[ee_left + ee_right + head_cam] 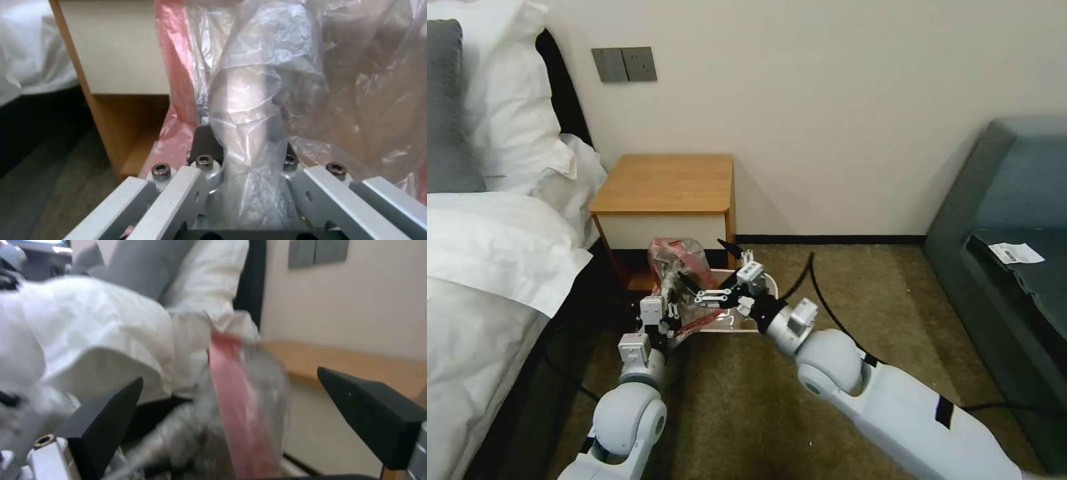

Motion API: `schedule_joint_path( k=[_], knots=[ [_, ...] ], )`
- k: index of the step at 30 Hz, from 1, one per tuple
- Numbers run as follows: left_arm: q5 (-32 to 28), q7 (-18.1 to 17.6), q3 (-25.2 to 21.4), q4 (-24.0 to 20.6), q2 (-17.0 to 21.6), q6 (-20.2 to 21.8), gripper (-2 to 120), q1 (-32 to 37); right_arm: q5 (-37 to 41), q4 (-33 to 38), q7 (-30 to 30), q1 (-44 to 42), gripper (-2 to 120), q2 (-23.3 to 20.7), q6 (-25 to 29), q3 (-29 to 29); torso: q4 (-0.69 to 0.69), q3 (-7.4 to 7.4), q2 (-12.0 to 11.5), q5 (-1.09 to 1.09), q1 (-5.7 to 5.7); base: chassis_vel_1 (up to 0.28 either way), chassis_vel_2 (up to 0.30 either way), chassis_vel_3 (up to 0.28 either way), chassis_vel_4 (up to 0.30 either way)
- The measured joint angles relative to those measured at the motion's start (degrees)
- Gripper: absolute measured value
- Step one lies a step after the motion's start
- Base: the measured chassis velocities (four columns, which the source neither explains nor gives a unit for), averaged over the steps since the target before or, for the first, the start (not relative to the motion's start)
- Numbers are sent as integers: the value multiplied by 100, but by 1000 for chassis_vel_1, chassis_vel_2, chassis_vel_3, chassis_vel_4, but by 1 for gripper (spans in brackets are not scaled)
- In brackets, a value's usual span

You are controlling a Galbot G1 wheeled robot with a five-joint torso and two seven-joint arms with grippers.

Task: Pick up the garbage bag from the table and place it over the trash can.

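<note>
The garbage bag [677, 263] is held up off the floor in front of the table [664, 183], just left of the trash can [747, 313] and partly over its left edge. A twisted fold of the bag's greyish-clear plastic is gripped by the left gripper [242, 156], whose fingers [205, 141] are closed tightly on it; in the left wrist view the plastic rises from between them, with the red band [173, 83] running alongside on the side nearer the table's white drawer front [118, 46]. The right gripper [730, 270] is positioned just right of the bag, above the near-left part of the trash can. Its black fingers [378, 420] are spread wide apart, and nothing is held between them; in the right wrist view the bag [240, 413] is seen in the gap ahead of the fingers. Whether the fingertips touch the plastic cannot be told. The table's wooden surface is bare.
</note>
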Motion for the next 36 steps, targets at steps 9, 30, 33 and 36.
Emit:
schedule_joint_path(
  k=[9,30,33,36],
  knots=[
    [176,3,1,28,-23,-88,10,49,280,-580,482,406,96,274,-66,-392,0,0,0,0,0,0,0,0,0],
    [237,6,2,183,-55,-175,10,24,271,-547,594,406,18,365,-29,-431,0,0,1,1,0,0,0,0,0],
    [237,6,-2,183,-60,-175,10,26,266,-557,594,405,10,381,-24,-431,0,0,1,0,0,0,0,0,0],
    [238,6,-13,183,-70,-174,10,35,262,-573,593,414,0,394,-16,-431,0,0,1,1,0,0,0,0,0]
  ],
)
